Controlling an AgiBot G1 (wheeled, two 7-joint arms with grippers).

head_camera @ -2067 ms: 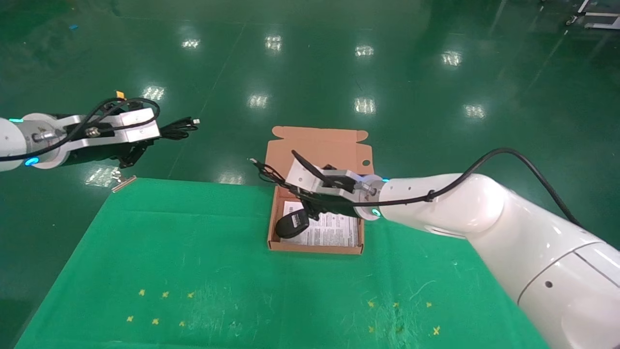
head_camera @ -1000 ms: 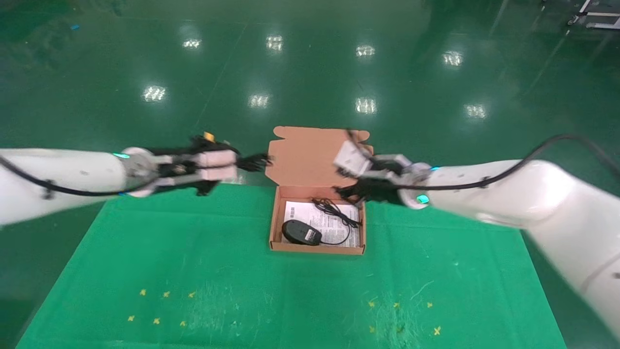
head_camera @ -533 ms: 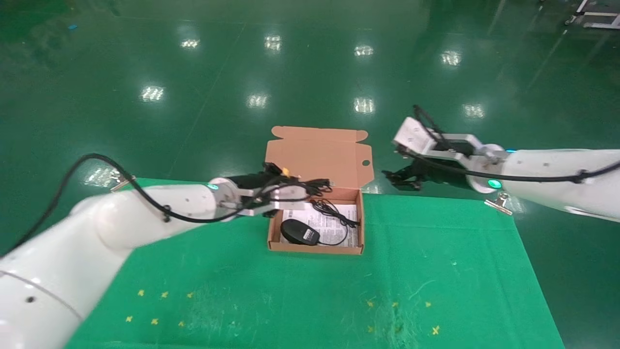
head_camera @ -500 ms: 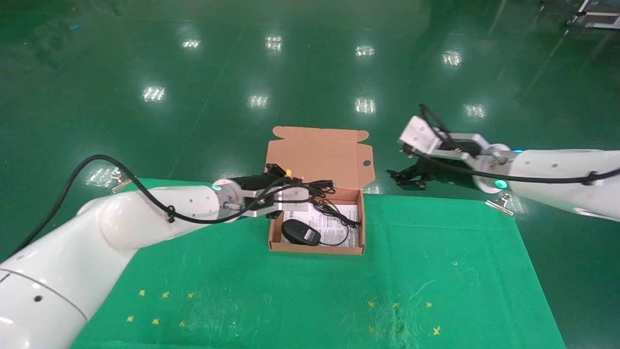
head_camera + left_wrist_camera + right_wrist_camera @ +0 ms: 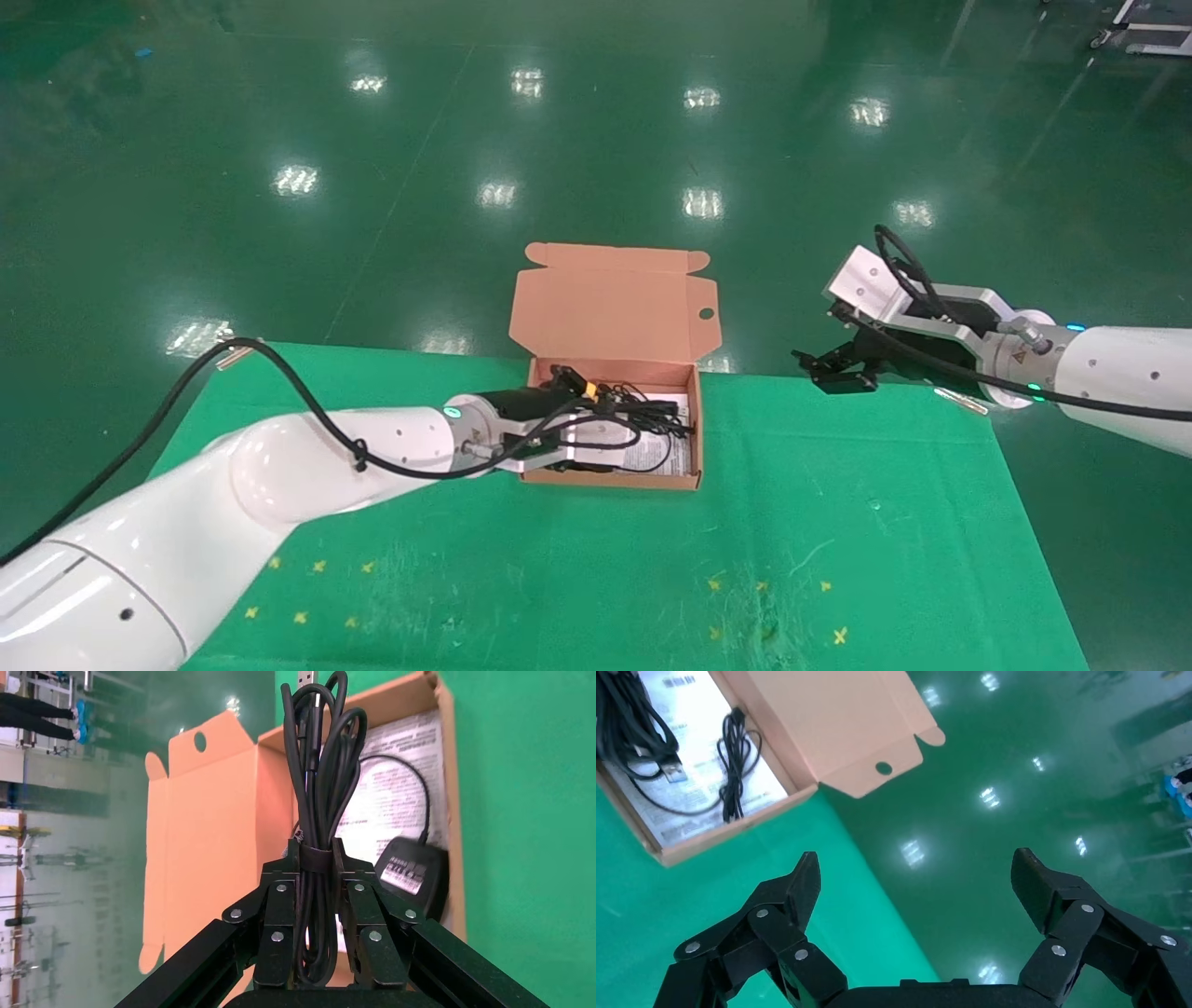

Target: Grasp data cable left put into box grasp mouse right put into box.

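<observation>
The box stands open at the far middle of the green table, its lid raised. My left gripper is shut on the data cable, gripping the bundle at its tie, low over the box's near left part. The mouse lies label-up in the box on the white sheet; in the head view my gripper hides it. The mouse's cord lies on the sheet. My right gripper is open and empty, off the table's far right edge, also shown in its wrist view.
The green cloth covers the table, with small yellow marks near the front. Metal clips sit at the far corners. Shiny green floor lies beyond the table.
My left arm has swung right and down, carrying the data cable from the box's far left edge to low over the mouse. My right gripper has drawn back further right, now open.
</observation>
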